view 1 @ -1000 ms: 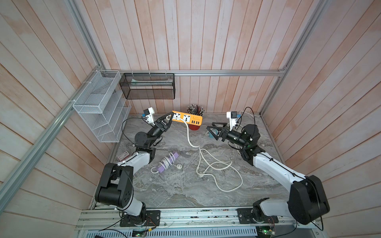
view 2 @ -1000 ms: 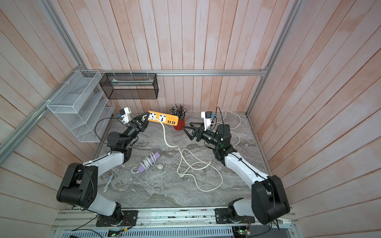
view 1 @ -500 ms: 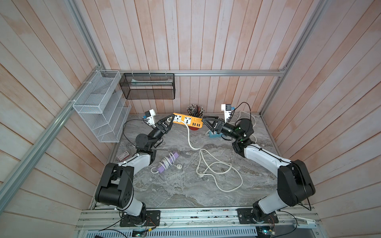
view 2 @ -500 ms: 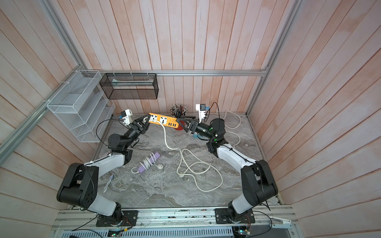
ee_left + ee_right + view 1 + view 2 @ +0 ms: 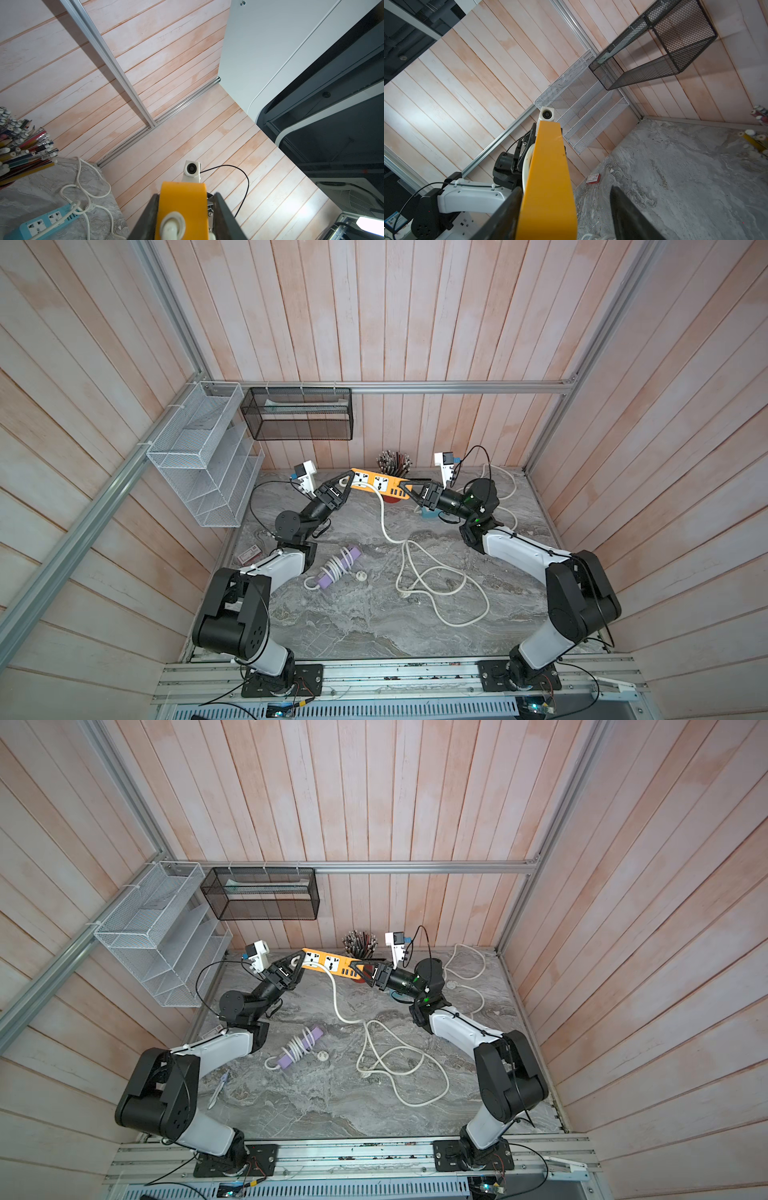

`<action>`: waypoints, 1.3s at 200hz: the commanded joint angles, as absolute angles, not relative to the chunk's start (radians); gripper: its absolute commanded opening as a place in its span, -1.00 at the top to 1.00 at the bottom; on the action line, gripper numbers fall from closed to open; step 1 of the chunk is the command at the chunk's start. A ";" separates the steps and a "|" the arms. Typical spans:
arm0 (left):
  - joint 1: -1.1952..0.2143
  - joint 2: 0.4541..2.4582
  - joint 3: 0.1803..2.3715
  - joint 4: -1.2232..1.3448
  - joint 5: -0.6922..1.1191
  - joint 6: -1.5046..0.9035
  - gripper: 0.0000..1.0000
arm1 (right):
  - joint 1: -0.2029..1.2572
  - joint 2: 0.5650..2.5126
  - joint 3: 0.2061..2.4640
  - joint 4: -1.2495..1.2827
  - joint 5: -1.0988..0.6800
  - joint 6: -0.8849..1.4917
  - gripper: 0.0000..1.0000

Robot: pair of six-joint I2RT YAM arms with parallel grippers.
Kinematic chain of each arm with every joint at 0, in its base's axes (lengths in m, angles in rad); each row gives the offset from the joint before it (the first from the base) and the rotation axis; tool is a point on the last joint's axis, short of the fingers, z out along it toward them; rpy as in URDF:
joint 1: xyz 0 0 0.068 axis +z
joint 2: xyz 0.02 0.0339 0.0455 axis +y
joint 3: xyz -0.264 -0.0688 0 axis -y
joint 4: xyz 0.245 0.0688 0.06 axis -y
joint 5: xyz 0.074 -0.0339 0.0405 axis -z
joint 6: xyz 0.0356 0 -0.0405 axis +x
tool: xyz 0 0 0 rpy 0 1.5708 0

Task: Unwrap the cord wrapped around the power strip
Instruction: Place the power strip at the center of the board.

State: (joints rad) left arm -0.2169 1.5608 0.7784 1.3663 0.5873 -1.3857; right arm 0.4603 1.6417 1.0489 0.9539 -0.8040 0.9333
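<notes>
The left gripper (image 5: pixel 347 487) is pinched on the cord end of the orange power strip (image 5: pixel 380 482). The strip is held in the air over the far part of the marble table (image 5: pixel 353 622), bridging the two arms. The left wrist view shows both jaws pressed against its sides. At the strip's other end the right gripper (image 5: pixel 409 490) straddles it with jaws spread. In the right wrist view one finger (image 5: pixel 500 214) lies against the orange side while the other (image 5: pixel 629 216) stands clear, so that end is not gripped yet.

The white cord (image 5: pixel 383 519) leaves the strip near the left gripper, drops to the table and lies in loose loops on the robot's side of the strip. No turn of it shows around the orange body in either top view, though its underside is hidden. The unwrapping looks done or nearly so. What seems left is to take the second hold, set the strip down and perhaps draw the loops out.

- **Past the strip's left end:** a white wire rack (image 5: pixel 203 464) and a black mesh basket (image 5: pixel 297 414) hang on the walls.
- **On the table on the robot's side of the strip:** a small red-and-white box (image 5: pixel 249 554) and a purple power strip (image 5: pixel 336 568), its own cord wound around it.
- **Just behind the strip:** a cup of pencils (image 5: pixel 394 460).
- **Under the right gripper:** a blue power strip (image 5: pixel 41 223).

The cup and the blue strip crowd the spot where the strip might be lowered.
</notes>
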 commanded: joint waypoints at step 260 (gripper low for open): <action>-0.098 1.402 0.733 1.075 0.661 -1.169 -0.99 | 0.058 1.571 0.551 0.672 -0.781 0.858 1.00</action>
